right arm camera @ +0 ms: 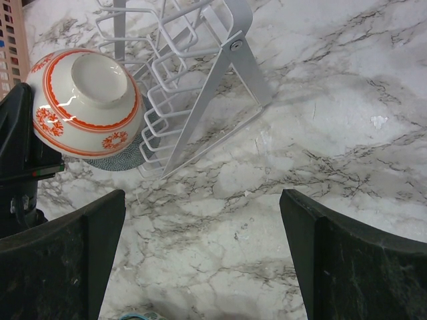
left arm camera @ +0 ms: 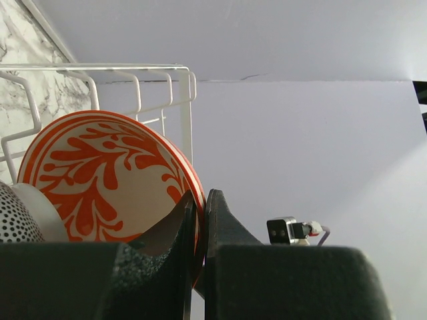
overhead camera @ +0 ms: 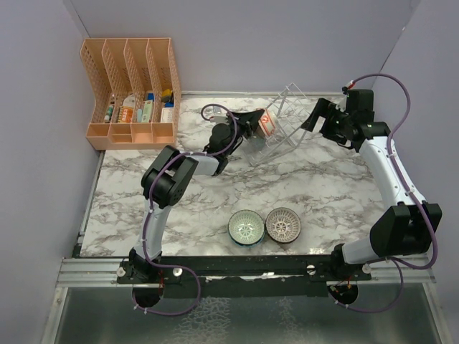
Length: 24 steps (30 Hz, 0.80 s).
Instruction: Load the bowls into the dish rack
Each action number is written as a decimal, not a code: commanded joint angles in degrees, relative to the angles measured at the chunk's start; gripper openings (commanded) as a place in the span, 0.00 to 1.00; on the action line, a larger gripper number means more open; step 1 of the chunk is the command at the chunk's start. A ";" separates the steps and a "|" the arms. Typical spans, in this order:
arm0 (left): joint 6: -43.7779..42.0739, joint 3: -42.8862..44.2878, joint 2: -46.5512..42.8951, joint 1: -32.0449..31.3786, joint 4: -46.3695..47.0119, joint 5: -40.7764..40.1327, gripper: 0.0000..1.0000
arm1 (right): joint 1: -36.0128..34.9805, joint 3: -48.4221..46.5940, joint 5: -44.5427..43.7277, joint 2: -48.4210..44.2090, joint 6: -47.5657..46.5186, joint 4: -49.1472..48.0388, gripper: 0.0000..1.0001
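A: Left gripper (left arm camera: 200, 203) status?
B: Clamped on red-patterned bowl (right arm camera: 87, 100) rim, at left end of dish rack (right arm camera: 180, 87).
A: Right gripper (right arm camera: 203, 213)?
B: Wide open, holding nothing, right of rack. Teal bowl (overhead camera: 246, 228) and lattice bowl (overhead camera: 283, 224) side by side, near side.

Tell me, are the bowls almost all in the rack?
No, only the grey speckled bowl looks finished so far. The left gripper pinches the red bowl by its rim at the dish rack. The teal bowl and the brown bowl wait on the table. The right gripper is open, empty.
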State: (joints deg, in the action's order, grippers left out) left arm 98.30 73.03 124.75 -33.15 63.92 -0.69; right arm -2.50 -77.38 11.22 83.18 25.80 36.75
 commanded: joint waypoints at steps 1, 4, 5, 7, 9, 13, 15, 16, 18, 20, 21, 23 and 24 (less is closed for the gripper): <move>0.92 0.97 0.15 -0.08 4.89 0.21 0.00 | 0.39 0.37 1.46 0.13 -0.91 -1.98 1.00; 0.61 0.64 -0.20 0.01 3.88 0.37 0.02 | 0.39 0.44 1.61 0.15 -0.93 -2.06 1.00; 0.48 0.62 -0.40 0.01 3.36 0.38 0.04 | 0.44 0.43 1.65 0.24 -0.93 -2.11 1.00; 0.26 0.64 -0.76 0.09 2.00 0.61 0.08 | 0.39 0.54 1.77 0.23 -0.97 -2.20 1.00; 0.22 0.97 -0.97 0.16 0.39 1.02 0.12 | 0.39 0.54 1.94 0.29 -1.02 -2.32 1.00; -0.22 1.39 -1.38 0.19 -2.52 1.55 0.14 | 0.39 0.65 2.09 0.26 -1.08 -2.43 1.00; -0.29 1.48 -1.51 0.27 -3.14 1.68 0.16 | 0.39 0.77 2.14 0.25 -1.10 -2.45 1.00; -0.38 1.57 -1.55 0.34 -3.34 1.74 0.17 | 0.39 0.81 2.20 0.27 -1.13 -2.49 1.00; -0.31 1.89 -1.55 0.44 -3.75 1.99 0.18 | 0.39 0.82 2.22 0.25 -1.19 -2.56 1.00; -0.47 2.10 -1.97 0.53 -4.71 2.12 0.19 | 0.39 0.76 2.43 0.36 -1.19 -2.63 1.00; -0.51 2.11 -2.22 0.54 -5.35 2.10 0.20 | 0.39 0.72 2.52 0.35 -1.19 -2.65 1.00; -0.73 2.11 -2.90 0.60 -6.77 2.02 0.22 | 0.39 0.57 2.73 0.54 -1.07 -2.69 0.99; -1.00 2.23 -3.33 0.67 -7.65 2.00 0.22 | 0.39 0.52 2.79 0.60 -1.10 -2.66 1.00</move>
State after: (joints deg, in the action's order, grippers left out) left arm 98.19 73.60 124.70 -32.77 58.74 0.60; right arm -2.50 -76.77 12.38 83.26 25.43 35.97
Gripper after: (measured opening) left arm 0.210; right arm 0.996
